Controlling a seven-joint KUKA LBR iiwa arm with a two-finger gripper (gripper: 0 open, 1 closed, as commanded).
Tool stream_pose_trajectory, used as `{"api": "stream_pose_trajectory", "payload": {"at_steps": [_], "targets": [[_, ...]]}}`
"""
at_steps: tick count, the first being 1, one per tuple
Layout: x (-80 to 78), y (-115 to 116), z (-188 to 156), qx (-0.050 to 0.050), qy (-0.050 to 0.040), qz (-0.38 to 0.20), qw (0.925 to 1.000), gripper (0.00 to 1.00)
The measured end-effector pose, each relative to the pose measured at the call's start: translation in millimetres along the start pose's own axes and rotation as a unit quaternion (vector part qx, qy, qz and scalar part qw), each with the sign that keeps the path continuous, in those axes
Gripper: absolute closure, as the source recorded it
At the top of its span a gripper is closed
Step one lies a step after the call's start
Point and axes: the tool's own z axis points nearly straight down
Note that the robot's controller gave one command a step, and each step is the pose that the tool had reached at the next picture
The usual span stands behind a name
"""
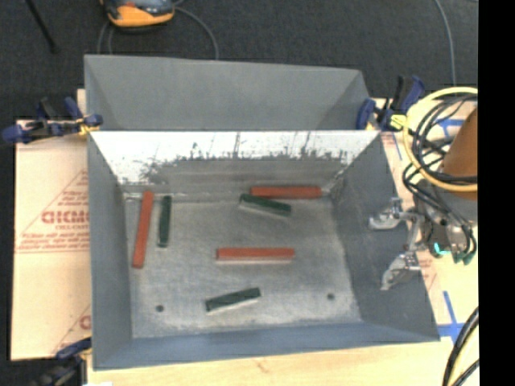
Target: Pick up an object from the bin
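Camera view: the jaws hang spread and empty over the sloped right wall of the grey metal bin [360, 289], with no stick beneath them. The nearest candidate, a flat red rectangular bar [255, 254], lies mid-floor to the view's left. Its long axis points toward the jaws, and their gap runs across it, so they would probably straddle its width without turning.
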Motion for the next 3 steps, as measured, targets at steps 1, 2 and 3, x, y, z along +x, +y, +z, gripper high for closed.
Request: {"api": "stream_pose_trajectory", "payload": {"at_steps": [1,2,3], "targets": [[-1.8,1.0,-4.2,0.001,-0.0039,-0.003,1.0,1.0],[-1.9,1.1,-4.2,0.001,-0.0038,-0.003,1.0,1.0],[-1.2,1.5,-0.9,0.002,-0.0064,-0.003,1.0,1.0]]}}
